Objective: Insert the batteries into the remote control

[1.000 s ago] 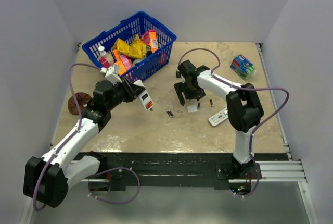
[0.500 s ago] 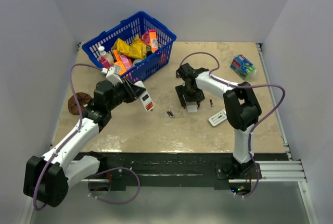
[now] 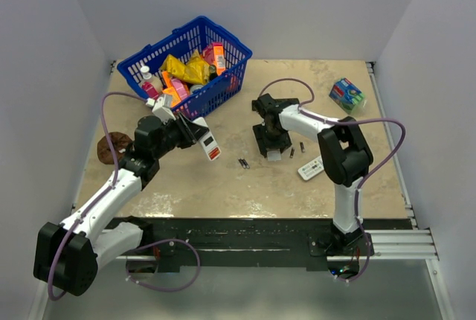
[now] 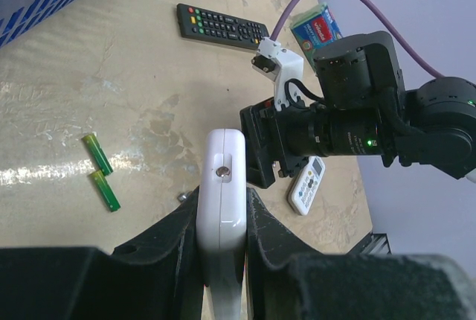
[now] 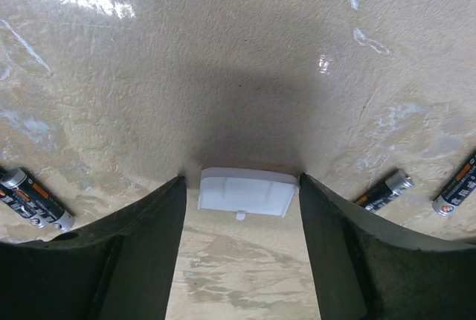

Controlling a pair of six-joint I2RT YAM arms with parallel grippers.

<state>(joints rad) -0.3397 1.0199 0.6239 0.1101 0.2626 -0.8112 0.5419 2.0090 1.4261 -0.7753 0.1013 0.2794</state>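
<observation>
My left gripper [image 3: 195, 132] is shut on the small white remote control [image 3: 207, 142] with the red panel and holds it in the air left of centre. The left wrist view shows the remote control [image 4: 222, 186] edge on, clamped between both fingers. My right gripper [image 3: 269, 144] is down at the table, open, its fingers on either side of a small white battery cover [image 5: 247, 192]. Dark batteries lie at the left [image 5: 33, 199] and right [image 5: 383, 190] of it. Two green batteries [image 4: 98, 154] lie on the table below the remote control.
A blue basket [image 3: 190, 63] full of packets stands at the back left. A white remote with grey buttons [image 3: 312, 167] lies near the right arm, and a long black remote [image 4: 222, 24] lies further back. A green-blue box [image 3: 346, 94] sits back right, a brown object [image 3: 111, 146] at the left edge.
My right gripper has come down and slightly toward the front onto the white cover, with its jaws narrowing around it. My left gripper has hardly moved with the remote control.
</observation>
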